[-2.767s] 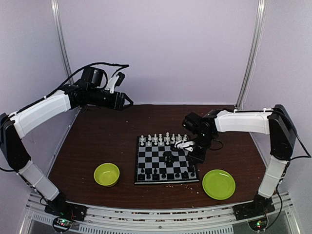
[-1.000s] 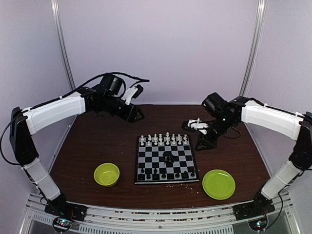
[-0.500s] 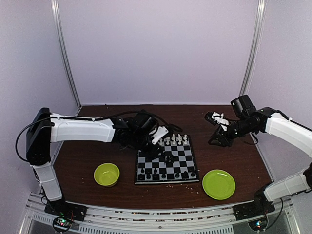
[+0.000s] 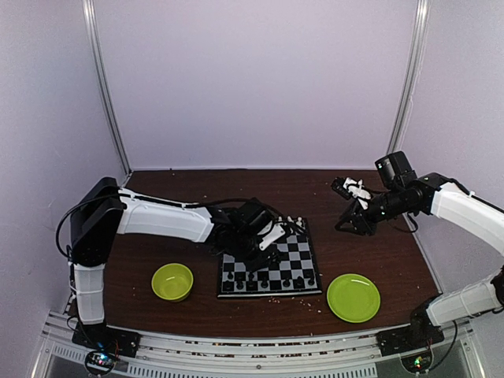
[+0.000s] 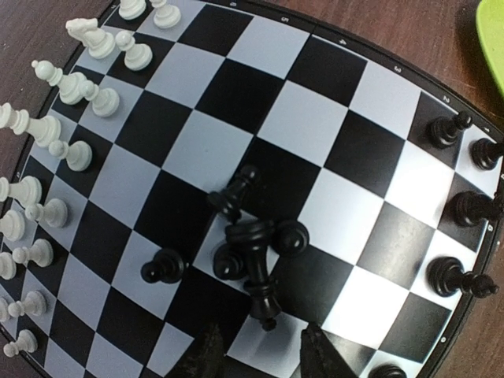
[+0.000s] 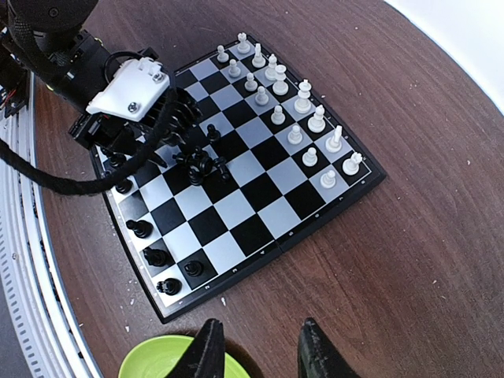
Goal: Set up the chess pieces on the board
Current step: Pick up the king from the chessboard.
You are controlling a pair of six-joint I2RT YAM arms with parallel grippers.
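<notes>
The board (image 4: 304, 257) lies mid-table. White chess pieces (image 4: 293, 224) line its far edge, and black ones (image 4: 268, 284) stand along the near edge. Several more black pieces (image 5: 252, 240) sit bunched mid-board, one of them toppled (image 5: 261, 276). My left gripper (image 4: 264, 241) hovers over this bunch; in the left wrist view it (image 5: 262, 356) is open and empty, the toppled piece just ahead of its fingertips. My right gripper (image 4: 348, 222) hangs raised to the right of the board, open and empty (image 6: 260, 350). The bunch (image 6: 201, 163) also shows in the right wrist view.
A lime-green bowl (image 4: 172, 281) sits left of the board near the front. A flat green plate (image 4: 353, 297) lies at the front right. Its rim (image 5: 494, 31) shows in the left wrist view. Crumbs dot the wood by the board's near edge.
My left arm swung from the back left down over the board's middle, its jaws narrowing. My right arm left the board and rose to the back right.
</notes>
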